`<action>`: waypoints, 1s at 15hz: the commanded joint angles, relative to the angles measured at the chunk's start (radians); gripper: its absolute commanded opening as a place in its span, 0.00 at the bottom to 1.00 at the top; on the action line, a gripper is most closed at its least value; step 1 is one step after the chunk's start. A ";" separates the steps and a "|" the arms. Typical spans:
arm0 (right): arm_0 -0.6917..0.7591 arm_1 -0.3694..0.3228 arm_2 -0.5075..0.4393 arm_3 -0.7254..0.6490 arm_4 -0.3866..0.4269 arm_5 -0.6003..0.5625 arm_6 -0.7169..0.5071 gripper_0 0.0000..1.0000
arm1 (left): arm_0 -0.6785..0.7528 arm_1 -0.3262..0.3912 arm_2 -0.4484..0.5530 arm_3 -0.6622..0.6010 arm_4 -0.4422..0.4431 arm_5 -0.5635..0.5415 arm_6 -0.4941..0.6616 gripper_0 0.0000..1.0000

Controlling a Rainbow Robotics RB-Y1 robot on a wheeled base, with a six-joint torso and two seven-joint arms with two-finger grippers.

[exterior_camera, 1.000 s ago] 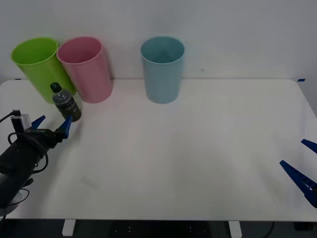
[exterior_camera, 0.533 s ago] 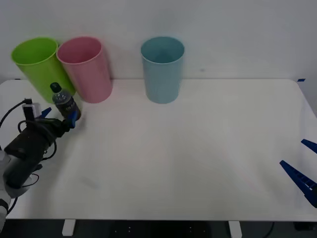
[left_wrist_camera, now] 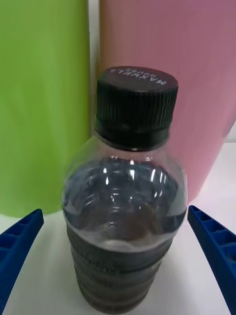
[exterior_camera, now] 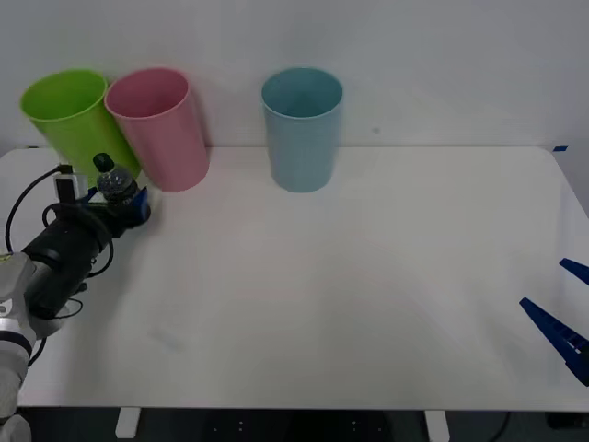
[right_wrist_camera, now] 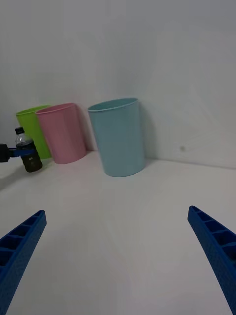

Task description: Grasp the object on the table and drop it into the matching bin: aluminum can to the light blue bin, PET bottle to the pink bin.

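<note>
The PET bottle [exterior_camera: 114, 182], small with dark liquid and a black cap, stands upright on the white table [exterior_camera: 350, 267] just in front of the gap between the lime green bin and the pink bin [exterior_camera: 158, 129]. My left gripper [exterior_camera: 117, 203] is open, one blue finger on each side of the bottle's lower body. In the left wrist view the bottle [left_wrist_camera: 127, 197] stands between my fingertips [left_wrist_camera: 19, 241], with slim gaps on both sides. The light blue bin [exterior_camera: 302, 129] stands farther right. My right gripper [exterior_camera: 564, 308] hangs open and idle at the table's near right corner.
The lime green bin [exterior_camera: 66, 115] touches the pink bin at the back left. From the right wrist view, the bottle [right_wrist_camera: 27, 156] and the three bins line the far wall, the light blue bin [right_wrist_camera: 118, 138] nearest. A black cable loops over my left wrist.
My left arm has advanced toward the back left, so its fingers went from short of the bottle to straddling it. The bottle and right arm have stayed still.
</note>
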 commanded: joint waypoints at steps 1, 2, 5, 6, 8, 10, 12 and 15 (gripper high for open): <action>0.000 0.000 0.000 0.000 0.000 0.000 0.000 1.00 | -0.020 -0.027 0.032 0.003 -0.053 0.010 0.000 1.00; 0.000 0.000 0.000 0.000 0.000 0.000 0.000 1.00 | -0.023 -0.036 0.041 0.003 -0.068 0.010 0.000 1.00; 0.000 0.000 0.000 0.000 0.000 0.000 0.000 1.00 | -0.024 -0.039 0.040 0.005 -0.073 0.013 -0.001 1.00; 0.000 0.000 0.000 0.000 0.000 0.000 0.000 1.00 | -0.024 -0.039 0.040 0.005 -0.073 0.013 -0.003 1.00; 0.000 0.000 0.000 0.000 0.000 0.000 0.000 1.00 | -0.024 -0.039 0.040 0.005 -0.073 0.015 -0.003 0.62; 0.000 0.000 0.000 0.000 0.000 0.000 0.000 1.00 | -0.024 -0.039 0.038 0.005 -0.073 0.023 -0.009 0.00; 0.000 0.000 0.000 0.000 0.000 0.000 0.000 1.00 | -0.024 -0.039 0.037 0.003 -0.076 0.023 -0.011 0.00; 0.000 0.000 0.000 0.000 0.000 0.000 0.000 1.00 | -0.023 -0.039 0.032 0.005 -0.079 0.023 -0.006 0.00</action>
